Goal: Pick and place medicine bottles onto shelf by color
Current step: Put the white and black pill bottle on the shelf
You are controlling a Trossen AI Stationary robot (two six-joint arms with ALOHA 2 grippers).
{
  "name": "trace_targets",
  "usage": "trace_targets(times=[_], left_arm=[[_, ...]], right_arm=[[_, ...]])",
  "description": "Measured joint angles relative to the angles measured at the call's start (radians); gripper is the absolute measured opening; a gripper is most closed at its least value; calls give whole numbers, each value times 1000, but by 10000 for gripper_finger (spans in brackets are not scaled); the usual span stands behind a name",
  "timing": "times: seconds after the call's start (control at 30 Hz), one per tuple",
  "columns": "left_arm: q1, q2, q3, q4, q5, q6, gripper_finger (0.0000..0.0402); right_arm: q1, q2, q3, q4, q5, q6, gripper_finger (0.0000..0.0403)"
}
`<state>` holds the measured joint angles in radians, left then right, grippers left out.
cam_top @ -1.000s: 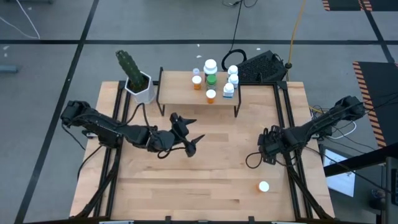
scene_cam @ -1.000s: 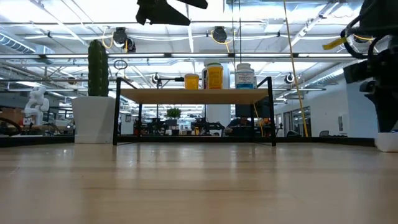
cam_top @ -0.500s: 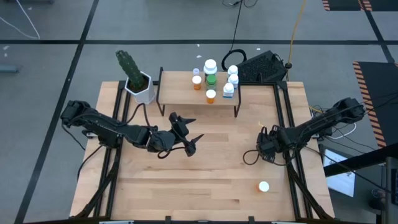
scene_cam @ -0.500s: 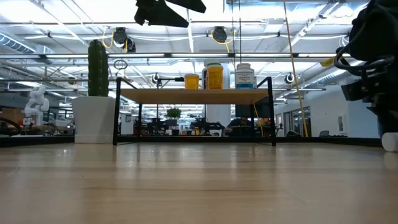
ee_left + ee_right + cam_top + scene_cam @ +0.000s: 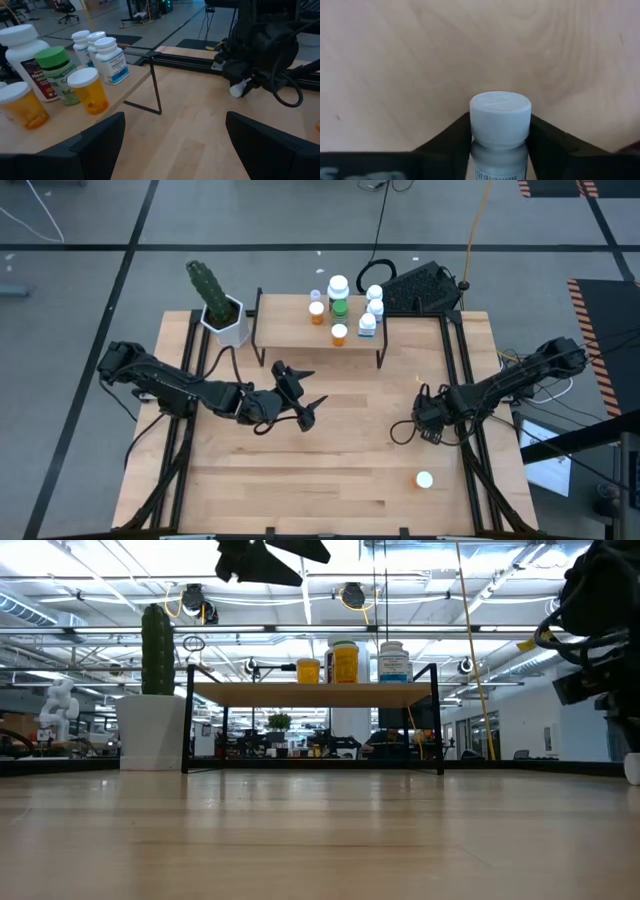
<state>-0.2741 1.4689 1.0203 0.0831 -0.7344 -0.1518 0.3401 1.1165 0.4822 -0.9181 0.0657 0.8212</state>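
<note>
The shelf (image 5: 300, 328) stands at the table's far middle with several medicine bottles on its top board: orange ones (image 5: 339, 334), a green one (image 5: 339, 307) and blue-white ones (image 5: 368, 325). They also show in the left wrist view (image 5: 87, 90). My left gripper (image 5: 300, 406) hangs open and empty in front of the shelf, above the table. My right gripper (image 5: 426, 426) is at the table's right, closing on a white-capped bottle (image 5: 500, 120). Another white-capped bottle (image 5: 424, 479) stands on the table near the front right. My right gripper has the bottle between its two fingers (image 5: 452, 137), which are closing on it at the cap's lower rim and neck (image 5: 499, 145). The bottle lies across the fingers, with its cap toward the table's middle. It lies on its side at the table top.
A white hexagonal pot with a green cactus (image 5: 222, 315) stands left of the shelf. A dark pad and cables (image 5: 420, 285) lie behind the shelf's right end. Bare wood lies between the two arms (image 5: 350, 440).
My right gripper has shifted a little toward the table's near edge and come down, and is now closing on the bottle. My left arm has kept still.
</note>
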Motion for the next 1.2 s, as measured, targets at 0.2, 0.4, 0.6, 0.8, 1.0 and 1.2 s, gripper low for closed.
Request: trace_targets(times=[0.2,0.4,0.6,0.8,1.0,1.2], left_arm=[[23,23,1,7,46,-50,349],[41,121,1,171,192,62,349],[47,208,0,338,252,107,349],[52,220,0,401,232,57,349],[51,220,0,360,350,153,349],[51,220,0,316,446,218,349]], right_arm=[[0,-30,21,234,94,-134,137],[1,-68,33,789,214,-596,172],[-1,2,-3,1408,176,-1037,159],[-3,147,-9,1670,371,-1147,154],[-13,254,-9,1836,357,-1148,159],[-12,218,-9,1878,344,-1047,156]])
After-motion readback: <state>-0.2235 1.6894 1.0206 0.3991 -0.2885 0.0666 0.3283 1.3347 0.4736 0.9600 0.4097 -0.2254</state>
